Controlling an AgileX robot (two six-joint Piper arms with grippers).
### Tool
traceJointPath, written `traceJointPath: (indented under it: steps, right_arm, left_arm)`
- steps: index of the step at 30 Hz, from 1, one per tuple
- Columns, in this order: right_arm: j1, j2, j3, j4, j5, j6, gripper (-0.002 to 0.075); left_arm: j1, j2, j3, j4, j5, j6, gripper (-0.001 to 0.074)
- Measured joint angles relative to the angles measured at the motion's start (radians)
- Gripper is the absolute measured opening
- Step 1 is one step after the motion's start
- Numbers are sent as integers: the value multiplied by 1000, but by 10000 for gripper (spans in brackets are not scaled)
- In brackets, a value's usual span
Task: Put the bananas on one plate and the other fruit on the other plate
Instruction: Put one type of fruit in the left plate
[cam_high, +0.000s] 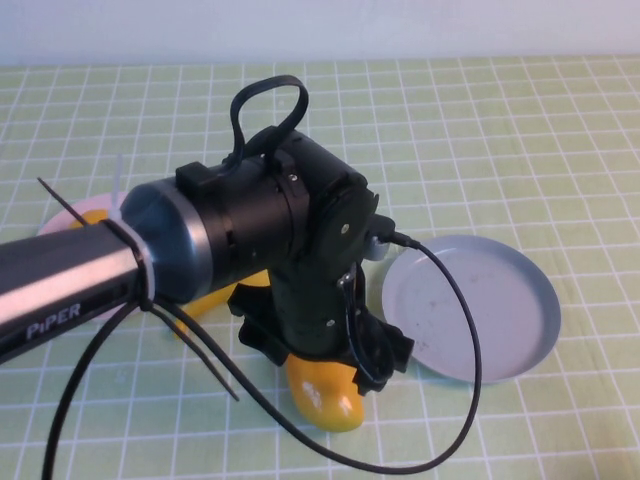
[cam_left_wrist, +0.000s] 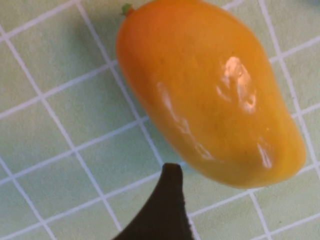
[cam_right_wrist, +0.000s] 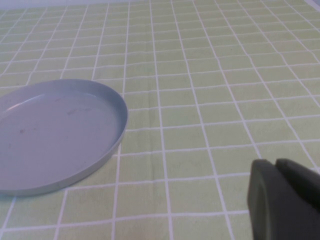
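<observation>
A glossy orange-yellow mango (cam_high: 325, 398) lies on the mat right under my left gripper (cam_high: 325, 348), which hangs over it, open. In the left wrist view the mango (cam_left_wrist: 210, 95) fills the picture, and one dark finger (cam_left_wrist: 167, 205) stands beside it without touching. A second patch of yellow fruit (cam_high: 212, 300) shows under the left arm; I cannot tell which fruit it is. The bananas are hidden behind that arm. The grey-blue plate (cam_high: 480, 305) lies to the right with nothing in it. The pink plate (cam_high: 72, 216) peeks out at the far left. My right gripper (cam_right_wrist: 280, 195) is shut, low over the mat beside the grey-blue plate (cam_right_wrist: 55, 135).
The left arm, its black cable (cam_high: 455, 330) and cable ties (cam_high: 60, 200) block much of the middle of the high view. Green checked mat (cam_high: 480, 130) stretches back to the pale wall.
</observation>
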Motion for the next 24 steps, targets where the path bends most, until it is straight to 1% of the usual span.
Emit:
traceJointPath:
  steps: [3,6,11,24]
  right_arm:
    - [0,0,0,0,0,0,-15]
    - [0,0,0,0,0,0,-15]
    - [0,0,0,0,0,0,-15]
    - [0,0,0,0,0,0,-16]
  left_arm:
    - [0,0,0,33,-2,-40,659]
    - [0,0,2,66,-41,-81,659]
    - [0,13,2,64,-92,-156,659]
    - [0,127,2,66,-89,-177,659]
